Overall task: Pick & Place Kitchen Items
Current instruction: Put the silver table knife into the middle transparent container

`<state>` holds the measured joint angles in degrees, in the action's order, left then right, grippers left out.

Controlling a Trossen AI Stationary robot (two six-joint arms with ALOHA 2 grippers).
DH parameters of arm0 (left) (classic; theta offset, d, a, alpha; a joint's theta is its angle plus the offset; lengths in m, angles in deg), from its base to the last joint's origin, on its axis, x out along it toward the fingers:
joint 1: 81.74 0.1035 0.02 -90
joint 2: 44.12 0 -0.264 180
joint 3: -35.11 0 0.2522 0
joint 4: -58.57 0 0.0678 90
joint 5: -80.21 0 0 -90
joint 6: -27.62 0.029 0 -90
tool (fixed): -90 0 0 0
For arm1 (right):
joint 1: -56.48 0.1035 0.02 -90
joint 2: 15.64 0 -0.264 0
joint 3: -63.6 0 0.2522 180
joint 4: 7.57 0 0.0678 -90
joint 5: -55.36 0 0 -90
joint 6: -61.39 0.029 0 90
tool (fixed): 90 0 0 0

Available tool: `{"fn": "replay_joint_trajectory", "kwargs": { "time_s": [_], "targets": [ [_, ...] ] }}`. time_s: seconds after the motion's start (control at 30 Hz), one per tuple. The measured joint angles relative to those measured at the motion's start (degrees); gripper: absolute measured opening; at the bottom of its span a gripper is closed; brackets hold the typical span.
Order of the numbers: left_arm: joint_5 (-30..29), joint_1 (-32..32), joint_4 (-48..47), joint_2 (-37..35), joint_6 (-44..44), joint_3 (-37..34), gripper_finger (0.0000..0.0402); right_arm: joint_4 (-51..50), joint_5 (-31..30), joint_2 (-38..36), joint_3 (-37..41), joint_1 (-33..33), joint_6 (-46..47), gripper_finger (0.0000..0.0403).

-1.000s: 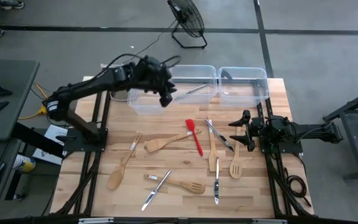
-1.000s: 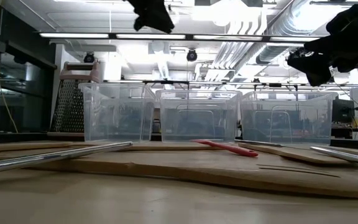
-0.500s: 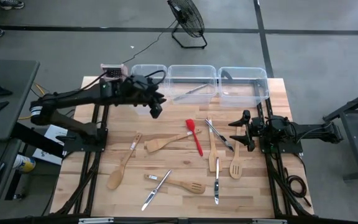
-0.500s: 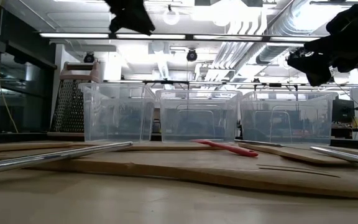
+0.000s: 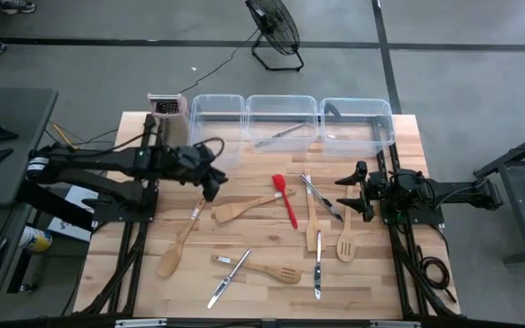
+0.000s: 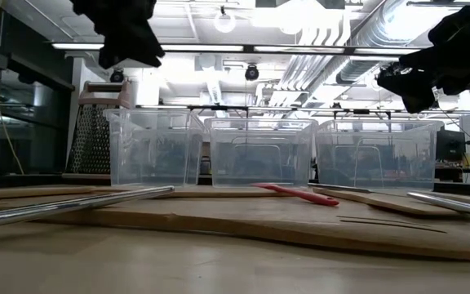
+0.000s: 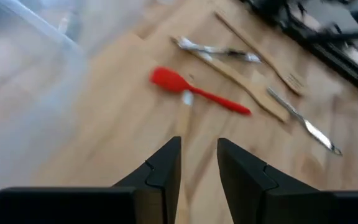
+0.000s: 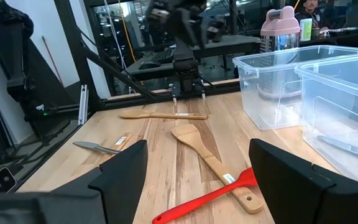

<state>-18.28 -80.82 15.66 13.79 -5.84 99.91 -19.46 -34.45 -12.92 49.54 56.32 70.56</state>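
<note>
Kitchen items lie flat on the wooden table (image 5: pixel 153 301): a red spatula (image 5: pixel 285 200), a wooden spatula (image 5: pixel 240 210), a wooden spoon (image 5: pixel 182 239), metal tongs (image 5: pixel 322 196), a slotted wooden spatula (image 5: pixel 264 271) and knives (image 5: pixel 317 273). One metal utensil (image 5: pixel 285 132) lies in the middle tub. My left gripper (image 5: pixel 212 187) hangs above the table, left of the wooden spatula, open by a narrow gap (image 7: pixel 199 155) with nothing in it. My right gripper (image 5: pixel 349 191) waits open and empty at the right (image 8: pixel 194 186).
Three clear tubs (image 5: pixel 217 128) (image 5: pixel 283 109) (image 5: pixel 358 123) stand in a row along the far edge. A box grater (image 5: pixel 165 105) stands upright at the far left corner. More wooden utensils (image 5: pixel 344 239) lie close to the right arm's base.
My left gripper has come away from above the tubs, moving toward the table's near and left edges and sinking, with its wrist rolling. It carries nothing. The utensils have stayed in place.
</note>
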Motion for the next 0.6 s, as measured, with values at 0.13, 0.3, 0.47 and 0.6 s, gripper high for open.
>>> {"fn": "replay_joint_trajectory", "kwargs": {
  "time_s": [0.13,0.3,0.47,0.6],
  "targets": [
    [-1.44,-4.18,-1.78,1.12,-4.53,0.02,0.0103,0.0,0.0,0.01,0.0,0.01,0.0,0.0275],
    [-3.1,-9.21,-3.18,3.86,-13.18,0.04,0.0103,0.0,-0.02,0.0,0.0,0.02,0.0,0.0275],
    [-4.11,-13.31,-3.15,8.64,-25.65,0.04,0.0103,0.0,-0.02,0.01,-0.02,0.0,0.0,0.0275],
    [-2.46,-15.9,-3.72,13.39,-33.14,0.78,0.0103,0.0,-0.01,0.02,0.0,0.02,0.0,0.0275]
  ]
}}
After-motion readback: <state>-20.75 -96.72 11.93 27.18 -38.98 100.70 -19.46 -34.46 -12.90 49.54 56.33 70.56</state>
